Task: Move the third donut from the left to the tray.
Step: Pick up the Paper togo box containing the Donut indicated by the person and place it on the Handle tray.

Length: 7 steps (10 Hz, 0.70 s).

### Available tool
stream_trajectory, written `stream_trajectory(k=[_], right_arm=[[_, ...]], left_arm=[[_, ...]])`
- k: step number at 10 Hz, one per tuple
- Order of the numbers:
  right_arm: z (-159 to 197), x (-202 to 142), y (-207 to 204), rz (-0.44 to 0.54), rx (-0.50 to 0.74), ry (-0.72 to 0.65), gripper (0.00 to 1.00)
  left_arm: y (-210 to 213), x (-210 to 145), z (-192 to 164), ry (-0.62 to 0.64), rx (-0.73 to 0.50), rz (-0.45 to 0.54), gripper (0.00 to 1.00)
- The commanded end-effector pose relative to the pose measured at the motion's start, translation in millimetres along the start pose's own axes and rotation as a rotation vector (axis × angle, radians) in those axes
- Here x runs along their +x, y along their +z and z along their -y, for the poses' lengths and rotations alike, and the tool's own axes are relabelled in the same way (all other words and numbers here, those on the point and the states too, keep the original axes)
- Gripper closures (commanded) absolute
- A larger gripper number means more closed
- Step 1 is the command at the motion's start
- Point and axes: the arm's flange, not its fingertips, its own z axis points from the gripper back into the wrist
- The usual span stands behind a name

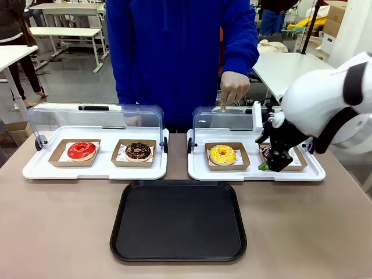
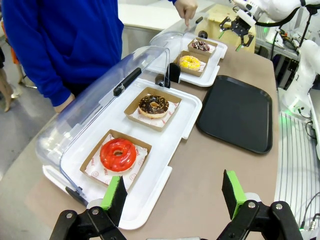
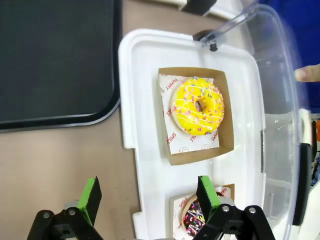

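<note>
Well, the big brown bench (image 1: 70, 221) holds it all. The tray (image 1: 177, 224), flat and black, lies in the middle of the near side with nothing on it. Behind it, on the right, is a white tray (image 1: 197, 170) with a clear lid (image 1: 232, 119), and a person's finger points down at that lid.

The right pincer (image 1: 272, 163) hangs over the right end of this white tray, just above a dark donut with sprinkles (image 3: 192, 217). Its jaws are spread wide and pinch nothing. The left pincer (image 2: 173, 192) is spread and empty too, far off by the other white tray.

The third donut from the left (image 1: 222, 154) is the yellow one. It sits in its small brown box (image 3: 227, 117), just beside the right pincer.

I think this is the reaching step, with no grab yet. Next the right pincer needs to slide over to the yellow donut, go down around it, and squeeze softly so the icing does not squash.
</note>
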Motion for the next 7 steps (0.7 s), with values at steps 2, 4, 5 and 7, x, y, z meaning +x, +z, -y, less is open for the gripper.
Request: stream_trajectory(k=[2, 4, 5, 7], right_arm=[[-1.9, 5.8, -29.5, 0.057, 0.002, 0.031, 0.00], [-1.6, 1.6, -14.7, -0.003, -0.005, 0.004, 0.00], [-1.6, 1.6, -14.7, -0.003, -0.005, 0.004, 0.00], [-1.6, 1.6, -14.7, -0.003, -0.005, 0.004, 0.00]], left_arm=[[1.1, 1.2, 1.5, -0.013, -0.004, 0.012, 0.00], [1.1, 1.2, 1.5, -0.013, -0.004, 0.012, 0.00], [1.1, 1.2, 1.5, -0.013, -0.004, 0.012, 0.00], [1.1, 1.2, 1.5, -0.013, -0.004, 0.012, 0.00]])
